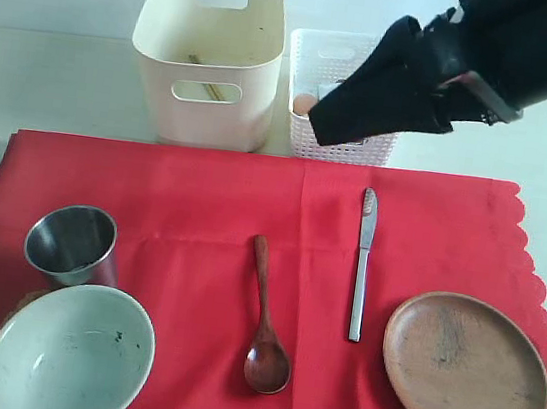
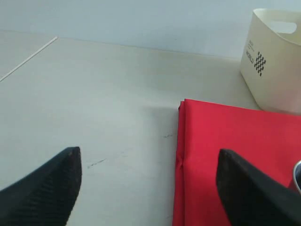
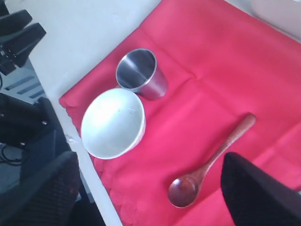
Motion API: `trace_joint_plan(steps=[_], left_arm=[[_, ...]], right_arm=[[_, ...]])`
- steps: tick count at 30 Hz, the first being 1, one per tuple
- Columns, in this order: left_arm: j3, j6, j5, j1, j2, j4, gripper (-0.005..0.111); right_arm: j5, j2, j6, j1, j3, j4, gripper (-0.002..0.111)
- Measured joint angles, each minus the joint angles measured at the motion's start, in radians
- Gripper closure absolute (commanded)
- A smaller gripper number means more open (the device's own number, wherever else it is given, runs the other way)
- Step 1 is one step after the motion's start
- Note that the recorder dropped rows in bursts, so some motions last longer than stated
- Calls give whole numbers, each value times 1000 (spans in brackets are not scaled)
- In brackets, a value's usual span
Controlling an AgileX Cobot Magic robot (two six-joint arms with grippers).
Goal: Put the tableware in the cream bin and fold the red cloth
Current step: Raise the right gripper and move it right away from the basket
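We're seeing a white lattice basket (image 1: pixel 318 59) sitting on the pale table (image 1: pixel 68 77) w/ an egg (image 1: pixel 305 103) lying inside it.

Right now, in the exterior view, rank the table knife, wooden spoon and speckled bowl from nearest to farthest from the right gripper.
1. Silver table knife, right of centre on the red cloth, closest to the right gripper.
2. Dark wooden spoon, centre of the cloth.
3. Pale speckled bowl, front left corner.

Pale table (image 1: pixel 68 77), red cloth (image 1: pixel 203 205) spread, cream bin (image 1: pixel 206 65), white lattice basket (image 1: pixel 356 152) behind
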State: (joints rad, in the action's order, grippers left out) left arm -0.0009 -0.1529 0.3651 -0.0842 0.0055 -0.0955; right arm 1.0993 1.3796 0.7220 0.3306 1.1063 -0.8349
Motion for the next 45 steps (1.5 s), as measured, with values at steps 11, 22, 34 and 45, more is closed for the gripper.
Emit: trace_joint_plan(steps=[11, 22, 34, 45], left_arm=[[0, 0, 0, 0, 0, 0, 31], [-51, 0, 4, 0, 52, 0, 31], [-207, 0, 4, 112, 242, 0, 31], [-306, 0, 4, 229, 459, 0, 31]], right_arm=[[-11, 0, -94, 0, 0, 192, 30], [-72, 0, -372, 0, 0, 418, 37], [-126, -39, -585, 0, 0, 659, 51], [-137, -166, -633, 0, 0, 714, 93]])
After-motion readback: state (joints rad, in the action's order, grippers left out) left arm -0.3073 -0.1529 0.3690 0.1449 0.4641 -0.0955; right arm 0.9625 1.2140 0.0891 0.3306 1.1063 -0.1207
